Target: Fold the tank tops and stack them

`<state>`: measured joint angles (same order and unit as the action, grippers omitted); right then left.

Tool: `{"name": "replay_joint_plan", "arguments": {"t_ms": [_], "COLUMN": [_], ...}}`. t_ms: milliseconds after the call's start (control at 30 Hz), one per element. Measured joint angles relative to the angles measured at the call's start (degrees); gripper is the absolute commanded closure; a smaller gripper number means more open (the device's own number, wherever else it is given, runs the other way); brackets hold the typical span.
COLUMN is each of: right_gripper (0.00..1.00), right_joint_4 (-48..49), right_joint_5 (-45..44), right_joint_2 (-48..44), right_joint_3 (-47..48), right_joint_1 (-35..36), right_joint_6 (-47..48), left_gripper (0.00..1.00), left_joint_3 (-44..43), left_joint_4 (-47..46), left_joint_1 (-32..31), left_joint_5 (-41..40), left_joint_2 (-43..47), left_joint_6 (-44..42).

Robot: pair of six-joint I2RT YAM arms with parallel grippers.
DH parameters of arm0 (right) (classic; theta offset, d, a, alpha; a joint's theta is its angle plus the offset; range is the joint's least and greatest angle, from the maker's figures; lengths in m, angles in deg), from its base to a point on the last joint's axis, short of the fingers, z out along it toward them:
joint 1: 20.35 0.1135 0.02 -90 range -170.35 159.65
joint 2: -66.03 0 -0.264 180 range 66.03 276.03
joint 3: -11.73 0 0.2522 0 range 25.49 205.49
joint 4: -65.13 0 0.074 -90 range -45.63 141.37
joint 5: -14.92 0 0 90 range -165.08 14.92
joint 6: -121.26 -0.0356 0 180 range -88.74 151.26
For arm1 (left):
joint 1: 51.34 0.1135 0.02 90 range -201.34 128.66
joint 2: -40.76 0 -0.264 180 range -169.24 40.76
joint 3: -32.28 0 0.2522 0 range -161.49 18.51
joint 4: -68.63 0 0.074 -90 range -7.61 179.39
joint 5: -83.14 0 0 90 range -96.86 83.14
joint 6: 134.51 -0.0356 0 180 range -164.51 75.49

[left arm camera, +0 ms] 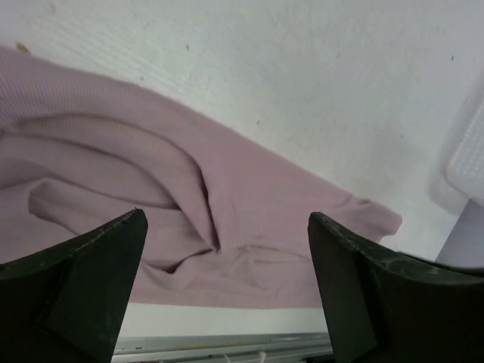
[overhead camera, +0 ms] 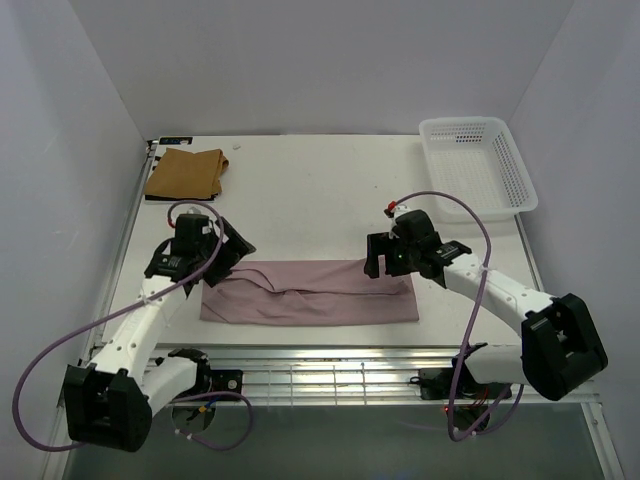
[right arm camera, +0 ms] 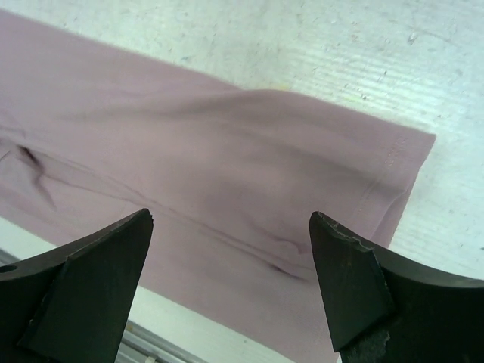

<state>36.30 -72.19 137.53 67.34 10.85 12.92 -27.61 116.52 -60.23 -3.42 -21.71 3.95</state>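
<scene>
Left gripper (left arm camera: 227, 227): fingers (left arm camera: 91, 280) spread wide, nothing between them. It hangs over the left end of the pink tank top (overhead camera: 310, 295); cannot tell if the tips touch the cloth.

Right gripper (right arm camera: 231, 223): fingers (right arm camera: 355, 280) also spread wide and holding nothing, over the right end of the same top, near its hemmed edge. Contact unclear here too.

The surface is a white table (overhead camera: 300, 190), scuffed and speckled in the wrist views. A ribbed metal rail (overhead camera: 330, 370) runs along the near edge between the arm bases. Plain pale walls (overhead camera: 60, 150) close in left, right and back. A white mesh basket (overhead camera: 475, 165) sits at the far right corner. Purple cables (overhead camera: 470, 215) loop off both arms.

The pink top lies flat at the near-centre of the table, between the two grippers, as a long horizontal band. It looks folded lengthwise, with a fold line across the middle. The left part is rumpled with soft creases and a bunched ridge. The right part is smoother, with a stitched hem at the end.

The tan tank top (overhead camera: 185, 172) is folded into a small rectangle at the far left corner, well apart from the pink one. A dark edge shows under its near side; cannot tell what it is.
</scene>
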Motion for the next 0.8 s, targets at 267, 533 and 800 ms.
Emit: {"name": "replay_joint_plan", "arguments": {"t_ms": [267, 533, 800], "right_gripper": [0.10, 0.10, 0.10], "right_joint_4": [0.31, 1.42, 7.50], "right_joint_5": [-4.07, -3.80, -1.95], "right_joint_2": [11.30, 14.75, 6.01], "right_joint_3": [3.80, 2.93, -6.54], "right_joint_1": [0.00, -0.02, 1.33], "right_joint_6": [0.81, 0.68, -6.51], "left_gripper": [0.02, 0.02, 0.02], "left_joint_3": [17.25, 11.56, -9.46], "left_joint_4": [-0.33, -7.48, -9.81], "left_joint_1": [-3.56, -3.23, -2.21], "left_joint_5": [3.45, 2.95, 3.30], "left_joint_2": [3.74, -11.21, -34.12], "left_joint_6": [5.62, 8.20, 6.34]}}
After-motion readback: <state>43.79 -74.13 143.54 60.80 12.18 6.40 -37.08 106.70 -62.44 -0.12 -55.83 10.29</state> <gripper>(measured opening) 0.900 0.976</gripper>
